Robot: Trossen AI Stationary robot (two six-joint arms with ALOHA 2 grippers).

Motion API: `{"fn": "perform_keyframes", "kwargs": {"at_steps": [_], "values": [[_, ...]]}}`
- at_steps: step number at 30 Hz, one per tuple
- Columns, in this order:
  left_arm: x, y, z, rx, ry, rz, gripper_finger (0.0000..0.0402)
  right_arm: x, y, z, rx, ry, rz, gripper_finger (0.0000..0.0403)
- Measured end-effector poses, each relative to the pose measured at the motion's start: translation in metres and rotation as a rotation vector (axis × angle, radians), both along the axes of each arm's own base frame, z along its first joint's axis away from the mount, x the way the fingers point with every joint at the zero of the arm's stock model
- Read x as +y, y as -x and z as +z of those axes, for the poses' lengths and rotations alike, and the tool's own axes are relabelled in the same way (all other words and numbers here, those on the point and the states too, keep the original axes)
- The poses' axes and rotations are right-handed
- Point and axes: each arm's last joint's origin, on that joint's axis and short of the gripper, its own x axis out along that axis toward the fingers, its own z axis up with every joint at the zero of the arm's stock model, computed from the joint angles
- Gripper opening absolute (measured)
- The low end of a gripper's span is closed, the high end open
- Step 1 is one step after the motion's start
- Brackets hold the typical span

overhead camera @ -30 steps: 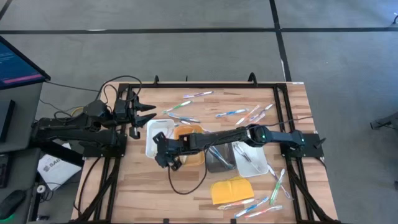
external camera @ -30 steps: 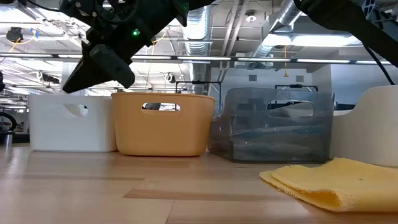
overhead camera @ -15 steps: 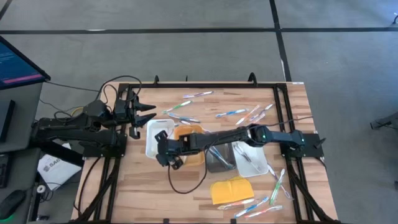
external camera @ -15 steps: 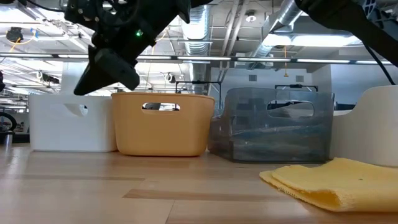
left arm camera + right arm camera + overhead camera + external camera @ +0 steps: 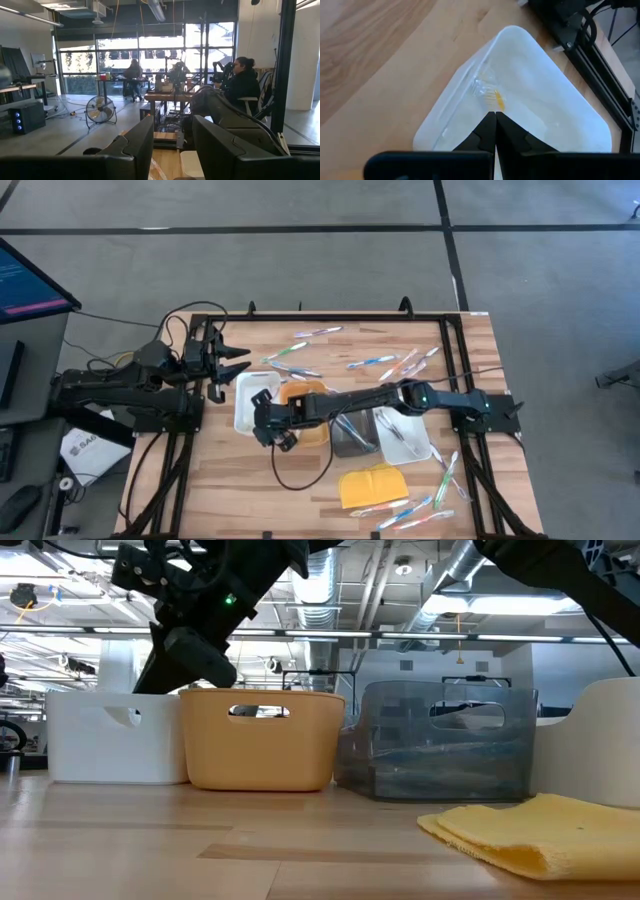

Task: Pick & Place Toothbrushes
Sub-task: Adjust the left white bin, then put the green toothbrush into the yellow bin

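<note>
Most toothbrushes (image 5: 300,350) lie loose on the desk (image 5: 310,500). One cluster is along the far edge, and another (image 5: 420,505) is by the near right corner beside the yellow pad (image 5: 372,485). A few lie in the right-hand white tray (image 5: 405,435).

In the right wrist view, a clear, orange-tipped piece (image 5: 492,99), probably a toothbrush, shows just past the fingertips. It is over the floor of the left white tray (image 5: 560,115). I cannot tell whether it is pinched or already lying there.

The right tool (image 5: 491,116) is closed, its fingers pressed together. It has reached across the orange tray (image 5: 312,390) and hangs over the left white tray's near end (image 5: 243,392). The low view shows it above the rim, tilted down into the tray (image 5: 110,745).

The step looks like the drop into this tray:
- **If the brush is held:** lower the tip inside the walls before parting the fingers, so the brush lands flat and does not bounce over the rim.
- **If it is already down:** lift straight up, clear of the wall, before swinging back towards the loose brushes.
- **Either way:** keep the forearm high over the orange tray, because a low sweep could drag it.

The left tool (image 5: 228,365) waits at the desk's left edge with its fingers parted and nothing between them.
</note>
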Motion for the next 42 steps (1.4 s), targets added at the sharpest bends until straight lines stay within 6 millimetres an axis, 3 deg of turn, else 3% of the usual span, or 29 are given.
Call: {"fn": "perform_keyframes", "kwargs": {"at_steps": [8,21,42], "values": [[0.0,0.0,0.0,-0.001,0.0,0.0,0.0131,0.001,0.0,0.0,0.002,-0.024,0.022,0.0],[0.0,0.0,0.001,-0.006,0.0,0.0,0.0131,0.02,0.005,-0.002,0.038,-0.069,0.091,0.0],[0.0,0.0,0.001,-0.007,0.0,0.0,0.0131,0.016,0.001,0.0,-0.001,-0.067,0.08,0.0]]}}
